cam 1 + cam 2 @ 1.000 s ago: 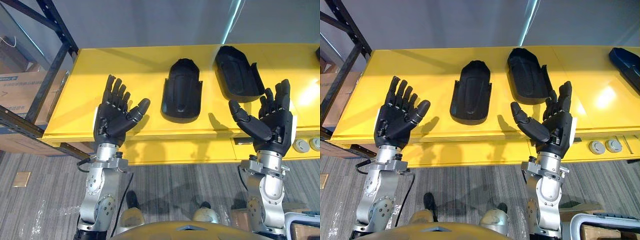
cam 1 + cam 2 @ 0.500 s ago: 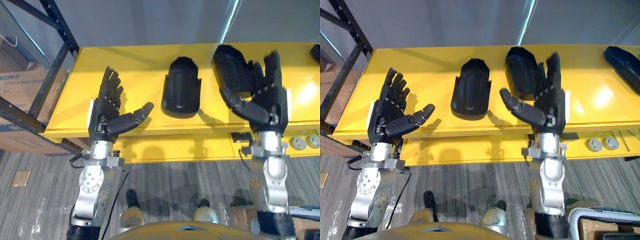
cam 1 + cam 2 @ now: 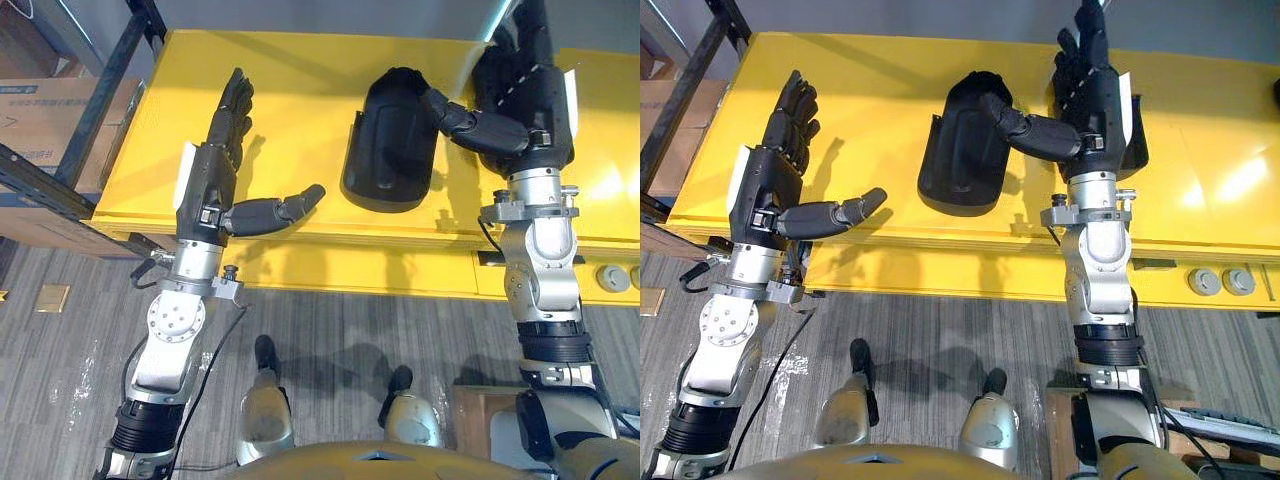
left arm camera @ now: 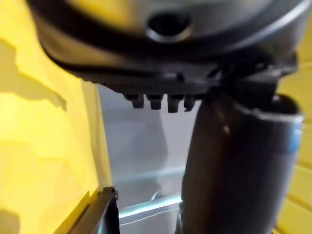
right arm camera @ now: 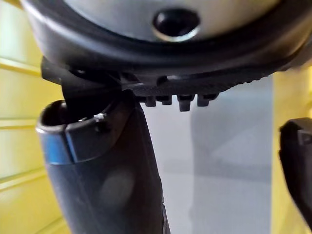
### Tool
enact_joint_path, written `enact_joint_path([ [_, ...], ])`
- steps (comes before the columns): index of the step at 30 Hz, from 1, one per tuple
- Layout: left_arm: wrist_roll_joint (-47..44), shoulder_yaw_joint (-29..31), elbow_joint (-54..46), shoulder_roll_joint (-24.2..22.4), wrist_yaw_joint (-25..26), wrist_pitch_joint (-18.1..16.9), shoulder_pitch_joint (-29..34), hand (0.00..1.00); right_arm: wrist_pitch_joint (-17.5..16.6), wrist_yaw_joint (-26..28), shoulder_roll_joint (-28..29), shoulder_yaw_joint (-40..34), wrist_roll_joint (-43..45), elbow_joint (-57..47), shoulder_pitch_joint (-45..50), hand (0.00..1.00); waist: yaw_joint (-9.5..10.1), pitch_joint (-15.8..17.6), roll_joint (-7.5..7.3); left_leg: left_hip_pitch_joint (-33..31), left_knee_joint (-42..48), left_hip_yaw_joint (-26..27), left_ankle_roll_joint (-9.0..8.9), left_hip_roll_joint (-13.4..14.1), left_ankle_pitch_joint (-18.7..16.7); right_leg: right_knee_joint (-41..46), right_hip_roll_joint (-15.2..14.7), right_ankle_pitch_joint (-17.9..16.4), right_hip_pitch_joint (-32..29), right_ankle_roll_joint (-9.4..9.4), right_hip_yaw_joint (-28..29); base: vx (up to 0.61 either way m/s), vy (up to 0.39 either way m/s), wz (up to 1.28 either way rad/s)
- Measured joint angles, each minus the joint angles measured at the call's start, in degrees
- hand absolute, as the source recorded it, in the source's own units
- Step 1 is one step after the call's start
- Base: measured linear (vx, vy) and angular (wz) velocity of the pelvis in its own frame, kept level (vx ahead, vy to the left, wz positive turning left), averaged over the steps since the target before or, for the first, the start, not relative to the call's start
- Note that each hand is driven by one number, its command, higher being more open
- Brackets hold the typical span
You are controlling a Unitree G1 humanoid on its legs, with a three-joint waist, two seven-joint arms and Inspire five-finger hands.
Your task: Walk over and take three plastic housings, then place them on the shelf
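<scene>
Holding my right hand [image 3: 528, 95] spread wide near the housing [image 3: 388, 155] (left hand [image 3: 207, 185] equally open), I risk a hasty descent shoving it askew.

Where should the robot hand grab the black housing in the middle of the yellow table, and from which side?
Probably span the housing across its narrow middle, from above: it lies flat, both long sides free, right robot hand nearest.
</scene>
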Motion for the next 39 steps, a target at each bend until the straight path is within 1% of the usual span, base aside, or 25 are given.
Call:
enact_joint_path([
  [4, 0.0, 0.0, 0.0, 0.1, 0.0, 0.0, -1.8, 1.0, 2.4, -2.1, -1.9, 1.5, -0.1, 1.7, -2.9, 1.0, -0.05, 2.3, 0.71, 0.0, 0.5, 0.0, 0.01, 0.2, -0.1, 0.5, 0.0, 0.0, -0.1, -0.02, 0.2, -0.02, -0.02, -0.02],
  [6, 0.0, 0.0, 0.0, 0.1, 0.2, 0.0, -2.1, 1.0, 3.1, -2.2, -2.0, 2.1, -0.1, 1.7, -3.8, 1.0, -0.11, 2.8, 0.74, 0.0, 0.9, 0.2, -0.01, 0.2, -0.4, 0.6, 0.0, -0.1, -0.2, -0.12, 0.4, -0.03, -0.019, -0.04],
  [8, 0.0, -0.2, 0.0, 0.1, 0.2, 0.0, -2.2, 1.0, 3.7, -1.9, -2.0, 2.2, -0.1, 1.7, -4.4, 1.0, -0.09, 3.4, 0.85, 0.0, 1.0, 0.3, -0.01, 0.3, -0.5, 0.8, 0.0, -0.2, -0.2, -0.26, 0.5, -0.01, -0.013, -0.03],
  [9, 0.0, -0.2, 0.0, 0.0, 0.2, 0.0, -2.3, 1.0, 5.1, -1.7, -2.0, 2.2, -0.5, 1.7, -5.0, 1.0, -0.03, 3.8, 0.88, -0.1, 1.0, 0.5, -0.01, 0.3, -0.5, 1.1, 0.0, -0.3, -0.8, -0.33, 0.9, -0.03, -0.021, -0.06],
  [12, 0.0, -0.5, 0.0, 0.0, 0.2, 0.0, -2.4, 1.0, 7.1, -0.7, -2.0, 2.7, -2.3, 1.7, -5.2, 1.0, 0.01, 4.1, 1.01, -0.3, 1.0, 0.6, -0.01, 0.3, -0.5, 1.2, 0.0, -0.3, -1.1, -0.33, 0.9, -0.01, -0.009, -0.02],
  [15, 0.0, -0.7, 0.0, 0.0, 0.1, 0.0, -2.6, 1.0, 8.2, 0.8, -2.0, 3.5, -2.6, 1.8, -5.5, 1.0, -0.01, 4.8, 1.15, -0.3, 1.0, 0.6, -0.01, 0.3, -0.5, 1.2, 0.0, -0.3, -1.2, -0.34, 0.9, 0.0, 0.0, 0.0],
  [17, 0.3, -1.1, 0.0, 0.0, -0.1, 0.0, -2.9, 1.0, 9.5, 1.6, -2.0, 4.2, -4.5, 2.1, -5.5, 1.0, 0.01, 4.8, 1.12, -0.4, 1.0, 0.6, -0.01, 0.3, -0.5, 1.2, 0.0, -0.4, -1.2, -0.45, 0.9, 0.0, 0.0, 0.0],
  [20, 0.8, -1.2, 0.0, 0.0, -0.5, 0.0, -4.3, 1.0, 10.7, 1.8, -2.0, 4.8, -4.5, 2.2, -5.5, 1.0, 0.15, 4.9, 1.09, -0.4, 0.9, 0.4, 0.01, 0.3, -0.5, 1.3, 0.0, -0.5, -1.2, -0.63, 0.8, 0.0, 0.0, 0.0],
  [23, 2.2, -1.2, 0.0, 0.1, -1.0, 0.0, -4.8, 1.0, 11.0, 2.3, -2.0, 5.0, -4.5, 2.2, -5.5, 1.0, 0.11, 4.9, 1.09, -0.4, 0.9, 0.4, 0.05, 0.3, -0.4, 1.4, 0.0, -0.8, -1.2, -1.04, 0.7, 0.0, 0.0, 0.0],
  [27, 2.2, -1.2, 0.0, 0.1, -2.3, 0.0, -4.8, 1.0, 11.3, 3.0, -2.0, 5.1, -4.5, 2.2, -5.5, 1.0, 0.11, 4.9, 1.09, -0.4, 0.8, 0.2, 0.15, 0.3, -0.3, 2.1, 0.0, -1.4, -1.5, -1.06, 0.8, 0.0, 0.0, 0.0],
  [35, 2.4, -1.2, 0.0, 0.1, -3.4, 0.0, -5.8, 1.0, 11.7, 3.8, -2.0, 6.5, -4.5, 4.3, -6.2, 1.0, 0.22, 4.9, 1.09, -0.4, 0.7, 0.1, 0.47, 0.3, 0.0, 2.3, 0.0, -1.4, -1.5, -1.06, 0.7, 0.0, 0.0, 0.0],
  [39, 2.4, -1.7, -0.2, 0.1, -4.3, 0.0, -6.5, 1.0, 11.7, 5.2, -2.0, 7.3, -4.6, 8.1, -9.5, 1.0, 0.22, 5.0, 1.2, 0.1, -0.3, -0.1, 0.55, 0.3, 0.7, 2.8, 0.0, -1.8, -1.5, -1.06, 0.6, -0.03, -0.017, 0.02],
])
